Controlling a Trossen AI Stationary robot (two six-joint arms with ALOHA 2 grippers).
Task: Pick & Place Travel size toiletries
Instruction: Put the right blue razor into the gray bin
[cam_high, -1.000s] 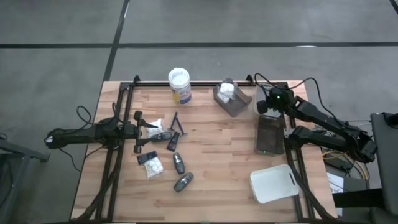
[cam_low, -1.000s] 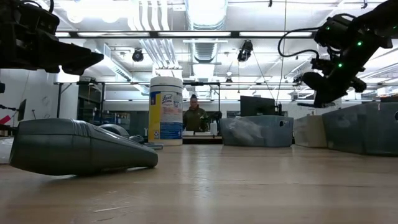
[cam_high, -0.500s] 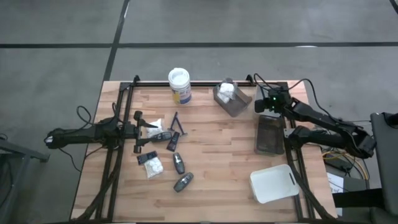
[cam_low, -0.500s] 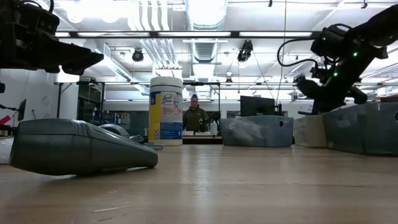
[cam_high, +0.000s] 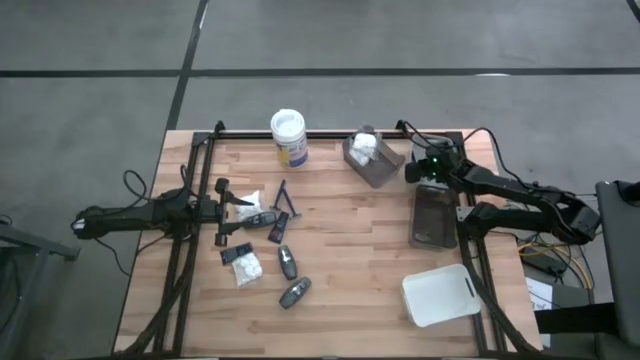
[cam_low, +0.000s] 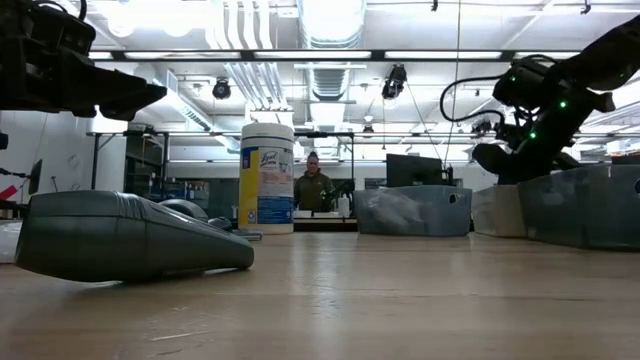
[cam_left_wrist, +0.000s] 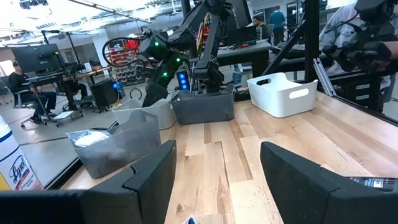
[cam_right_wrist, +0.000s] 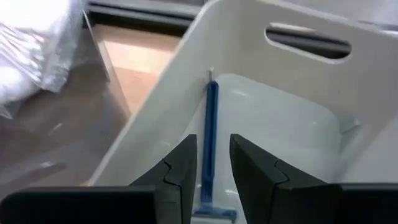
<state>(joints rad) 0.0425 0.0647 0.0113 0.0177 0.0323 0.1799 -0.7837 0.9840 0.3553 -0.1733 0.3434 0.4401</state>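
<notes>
The right jaws (cam_right_wrist: 208, 171), slightly spread, straddle a blue razor (cam_right_wrist: 211, 124) inside a pale bin (cam_right_wrist: 298, 118) near the worktop's (cam_high: 340, 250) two o'clock corner. Spread wider, then lift clear (avoiding the wall). Left jaws (cam_left_wrist: 214, 168) wait spread at nine o'clock beside the remaining toiletries (cam_high: 262, 245).

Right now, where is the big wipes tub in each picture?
High view: wipes tub at the table's far edge.
Low view: left of middle, upright.
Left wrist view: label only, lower left corner.
Right wrist view: not in it.
Landmark: clear bin of white packets beside it.
</notes>
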